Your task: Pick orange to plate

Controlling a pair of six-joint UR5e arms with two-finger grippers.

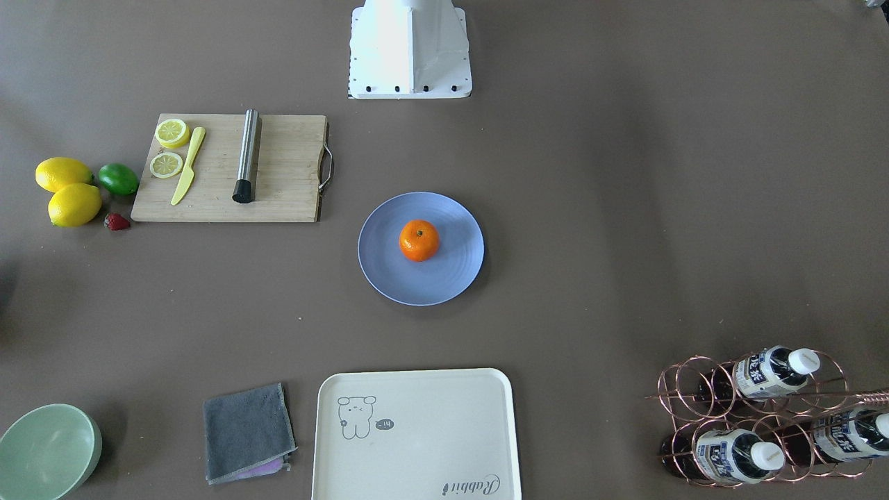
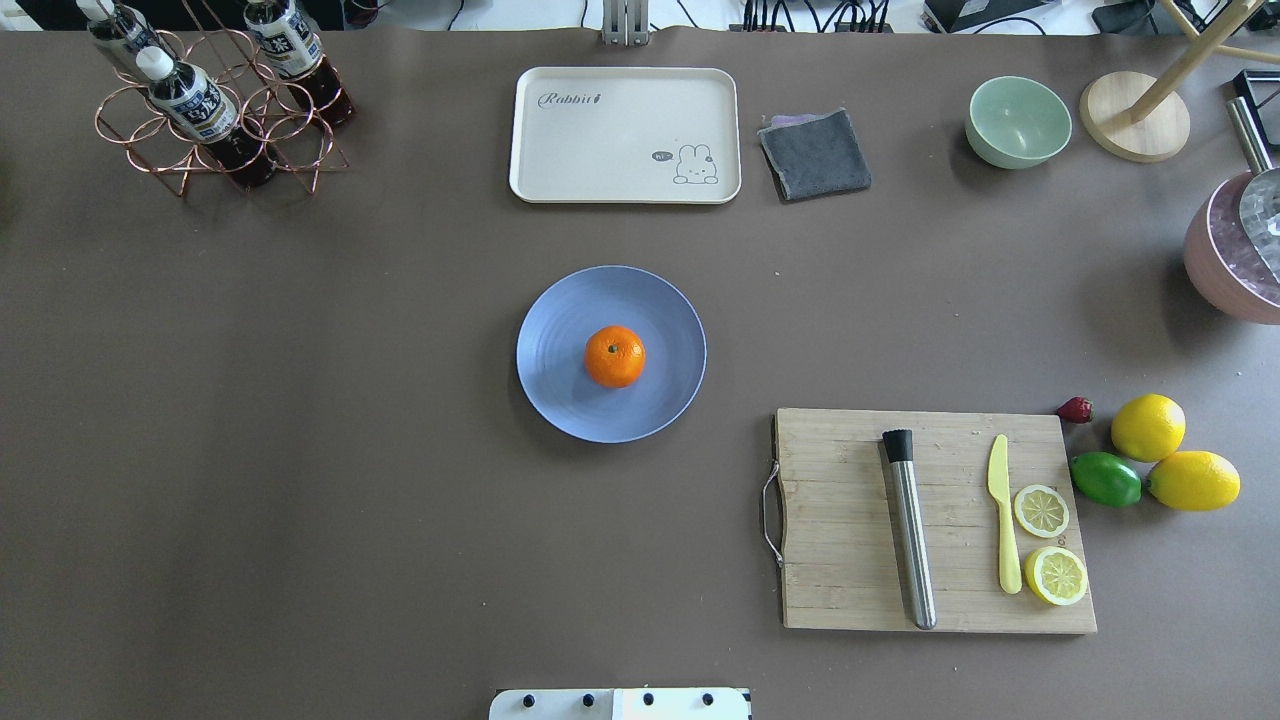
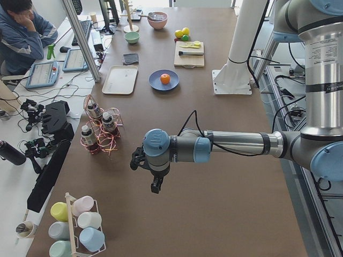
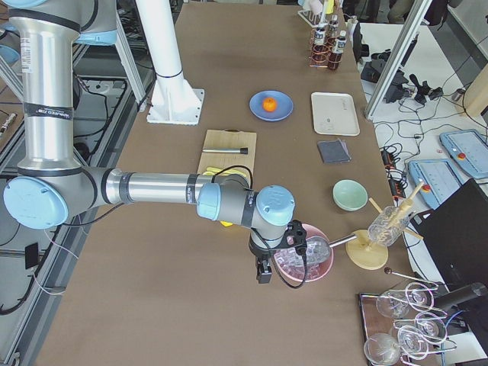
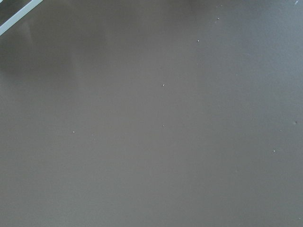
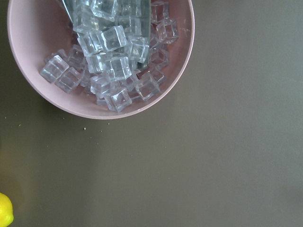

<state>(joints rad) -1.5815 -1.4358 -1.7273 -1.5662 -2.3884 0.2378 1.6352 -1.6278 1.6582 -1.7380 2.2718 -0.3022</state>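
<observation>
The orange (image 2: 614,356) rests near the middle of the periwinkle-blue plate (image 2: 560,395) at the table's centre, stem dimple up; both also show in the front view as orange (image 1: 419,240) on plate (image 1: 448,278). Neither gripper is near it. My left gripper (image 3: 155,186) hangs over bare table far off at the left end, and my right gripper (image 4: 263,272) hangs at the right end beside a pink bowl. Both show only in side views, so I cannot tell whether they are open or shut.
A wooden cutting board (image 2: 850,520) carries a steel muddler (image 2: 910,530), a yellow knife and lemon slices. Lemons (image 2: 1148,427), a lime and a strawberry lie beside it. A cream tray (image 2: 625,135), grey cloth, green bowl (image 2: 1018,121), bottle rack (image 2: 215,100) and pink ice bowl (image 6: 61,101) line the edges.
</observation>
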